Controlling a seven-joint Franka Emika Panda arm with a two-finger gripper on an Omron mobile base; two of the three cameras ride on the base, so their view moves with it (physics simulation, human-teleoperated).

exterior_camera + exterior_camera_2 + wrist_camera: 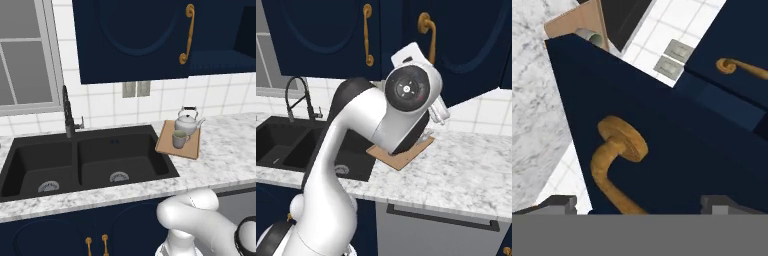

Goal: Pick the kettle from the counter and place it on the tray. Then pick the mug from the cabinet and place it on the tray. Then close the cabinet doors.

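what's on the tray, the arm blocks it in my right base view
observer: the kettle and the mug both stand on the tray, the mug in front.
operator: is the gripper open
observer: yes, the hand view shows the gripper open, a fingertip either side of the door's brass handle.
operator: cabinet shut
observer: no, the left base view shows the cabinet open and dark on its right side.
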